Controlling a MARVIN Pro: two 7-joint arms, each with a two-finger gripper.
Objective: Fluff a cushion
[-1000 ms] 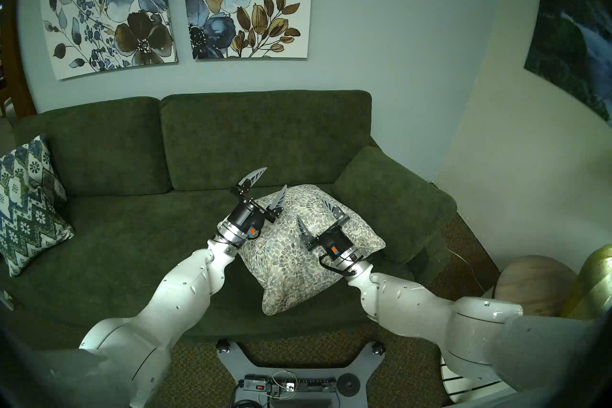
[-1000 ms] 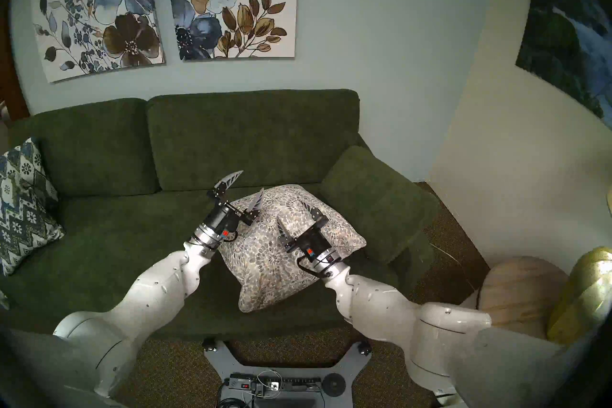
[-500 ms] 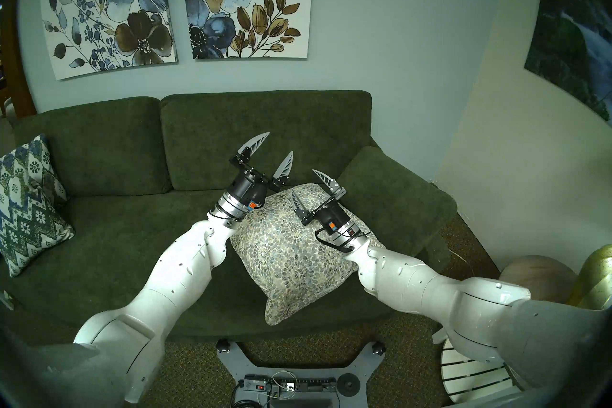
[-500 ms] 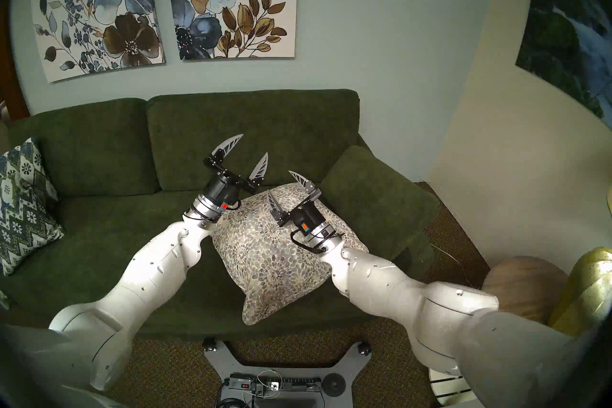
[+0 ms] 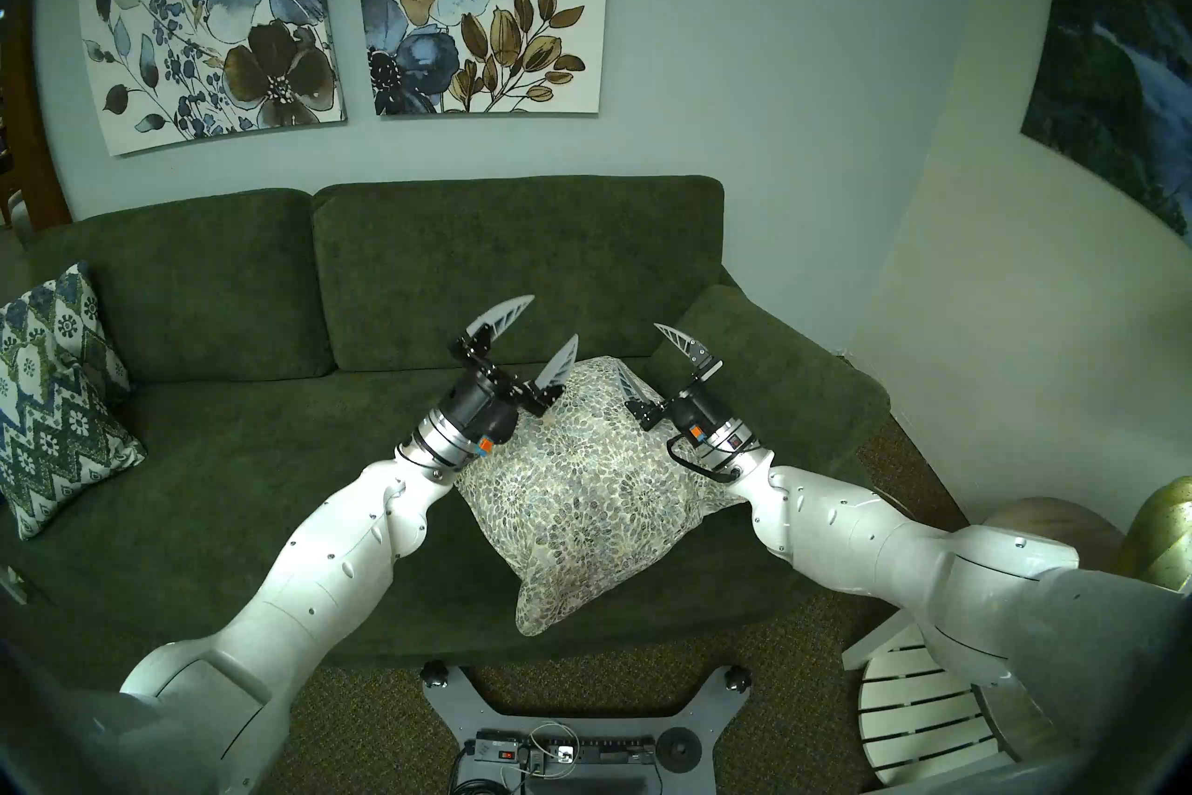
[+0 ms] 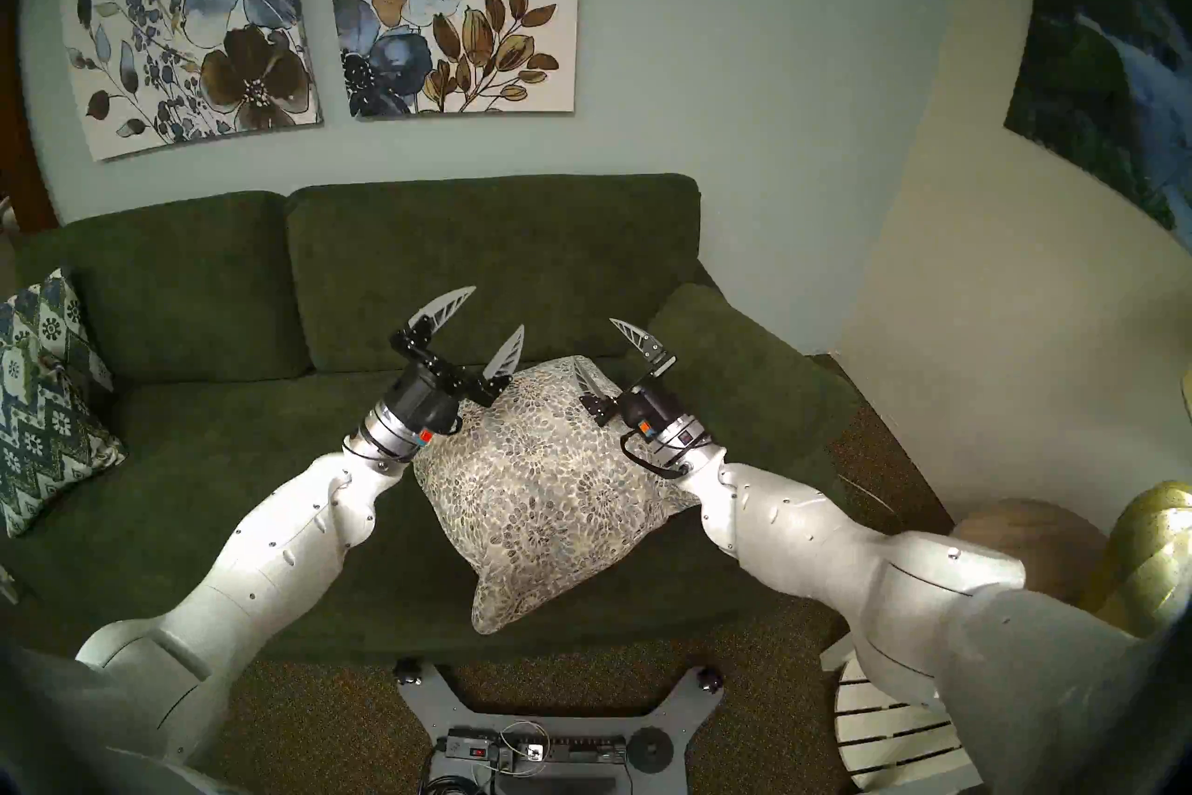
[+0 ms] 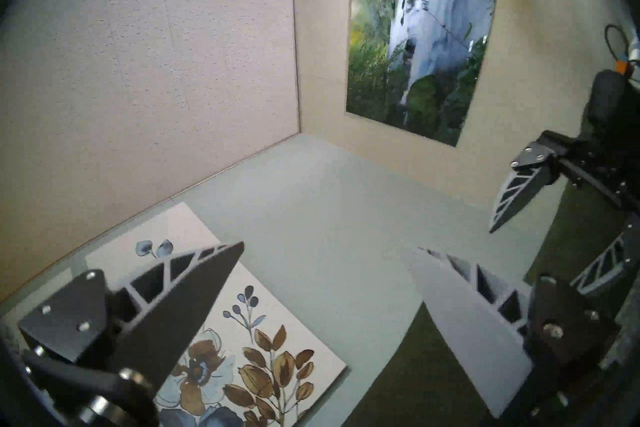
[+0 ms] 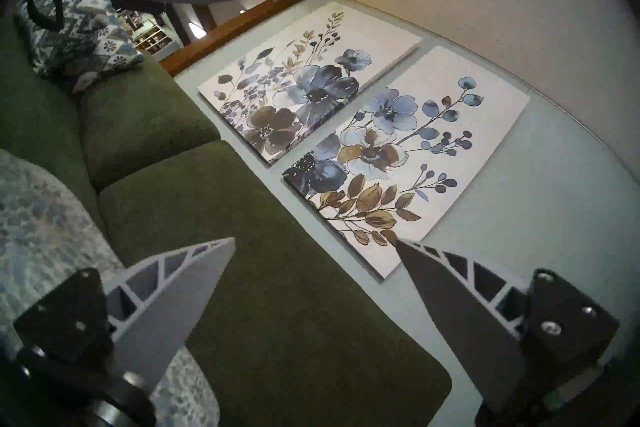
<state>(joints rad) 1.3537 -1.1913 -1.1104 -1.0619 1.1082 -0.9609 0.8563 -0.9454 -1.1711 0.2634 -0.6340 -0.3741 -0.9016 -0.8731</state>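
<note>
The cushion, cream with small grey-blue pebble rosettes, lies plump on the right half of the dark green sofa seat, one pointed corner over the front edge. My left gripper is open and empty at the cushion's far left edge, fingers pointing up toward the backrest. My right gripper is open and empty at its far right edge, one finger in front of the cushion's far corner. Both wrists flank the cushion; contact is unclear. The right wrist view shows the cushion beside my open right gripper. The left wrist view shows my left gripper open against the wall.
A blue-green zigzag pillow leans at the sofa's left end. A green arm cushion rises just right of my right gripper. My base with a power strip stands on the carpet; a white slatted stool and a gold object are at the right.
Both open grippers rose and moved somewhat apart. The cushion looks rounder and has shifted slightly.
</note>
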